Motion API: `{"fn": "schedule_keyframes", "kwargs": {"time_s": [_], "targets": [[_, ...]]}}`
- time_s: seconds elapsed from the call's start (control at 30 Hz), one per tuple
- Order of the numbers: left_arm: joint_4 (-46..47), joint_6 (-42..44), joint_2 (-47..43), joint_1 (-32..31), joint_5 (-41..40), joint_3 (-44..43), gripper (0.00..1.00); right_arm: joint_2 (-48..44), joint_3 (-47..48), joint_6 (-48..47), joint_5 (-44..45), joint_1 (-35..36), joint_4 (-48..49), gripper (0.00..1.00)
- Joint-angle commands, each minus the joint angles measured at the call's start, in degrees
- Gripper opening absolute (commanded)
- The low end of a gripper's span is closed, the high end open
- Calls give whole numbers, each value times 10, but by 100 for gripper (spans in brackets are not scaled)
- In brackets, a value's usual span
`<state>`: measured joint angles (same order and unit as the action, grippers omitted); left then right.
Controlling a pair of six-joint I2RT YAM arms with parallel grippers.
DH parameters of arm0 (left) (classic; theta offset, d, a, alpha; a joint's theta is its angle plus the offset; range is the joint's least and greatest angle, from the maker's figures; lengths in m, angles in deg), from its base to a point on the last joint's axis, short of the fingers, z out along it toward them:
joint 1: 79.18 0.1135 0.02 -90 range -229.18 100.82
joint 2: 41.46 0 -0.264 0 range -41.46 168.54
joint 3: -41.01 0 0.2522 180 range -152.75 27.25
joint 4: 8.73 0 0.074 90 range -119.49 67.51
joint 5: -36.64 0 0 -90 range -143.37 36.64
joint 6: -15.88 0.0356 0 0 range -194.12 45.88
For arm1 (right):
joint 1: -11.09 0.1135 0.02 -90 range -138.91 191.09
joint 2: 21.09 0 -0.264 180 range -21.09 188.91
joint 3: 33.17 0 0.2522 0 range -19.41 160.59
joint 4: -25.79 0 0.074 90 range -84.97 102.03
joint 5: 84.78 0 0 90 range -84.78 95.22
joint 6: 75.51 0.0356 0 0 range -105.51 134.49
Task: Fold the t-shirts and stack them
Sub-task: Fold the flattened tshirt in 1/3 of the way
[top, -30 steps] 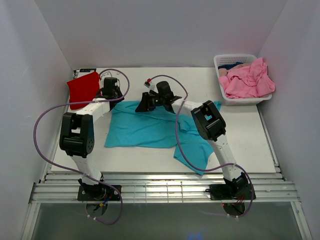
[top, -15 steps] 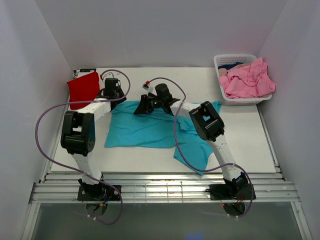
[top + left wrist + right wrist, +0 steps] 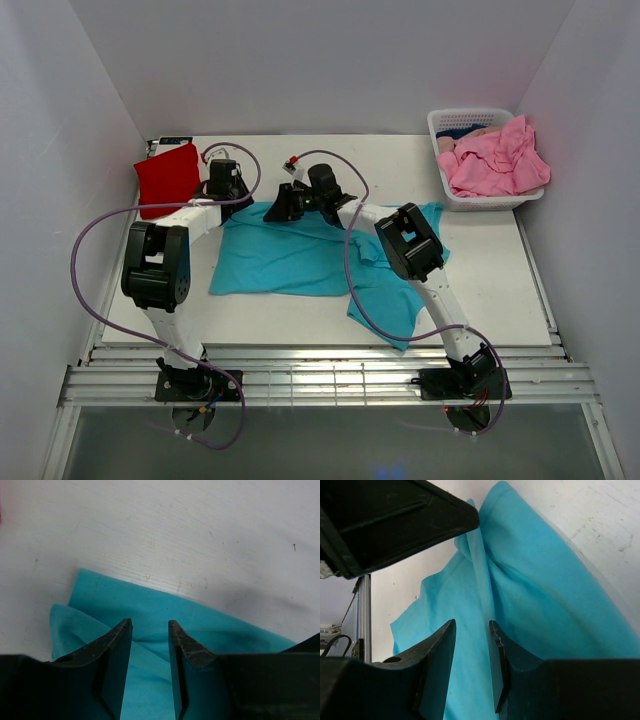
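Your left gripper and right gripper sit at the far edge of the teal t-shirt, spread mid-table; each has narrow jaws with fabric between; you cannot tell whether either pinches it; the red t-shirt lies far left.

White slotted basket at table far-right corner.

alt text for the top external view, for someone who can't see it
A teal t-shirt lies spread on a white table, with the robot's left gripper and right gripper low at its far edge. A folded red t-shirt lies at the far-left corner; a white basket of pink shirts sits far right.
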<state>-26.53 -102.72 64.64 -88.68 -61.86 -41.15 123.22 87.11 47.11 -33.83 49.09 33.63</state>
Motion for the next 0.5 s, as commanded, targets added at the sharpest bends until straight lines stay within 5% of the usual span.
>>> {"fn": "schedule_keyframes", "kwargs": {"time_s": [0.0,0.47], "targets": [[10,-5,-28,0,8,3,46,19,26,-2,7,4,20,39],[16,-7,-36,0,6,11,47,8,-20,-7,7,4,29,40]]}}
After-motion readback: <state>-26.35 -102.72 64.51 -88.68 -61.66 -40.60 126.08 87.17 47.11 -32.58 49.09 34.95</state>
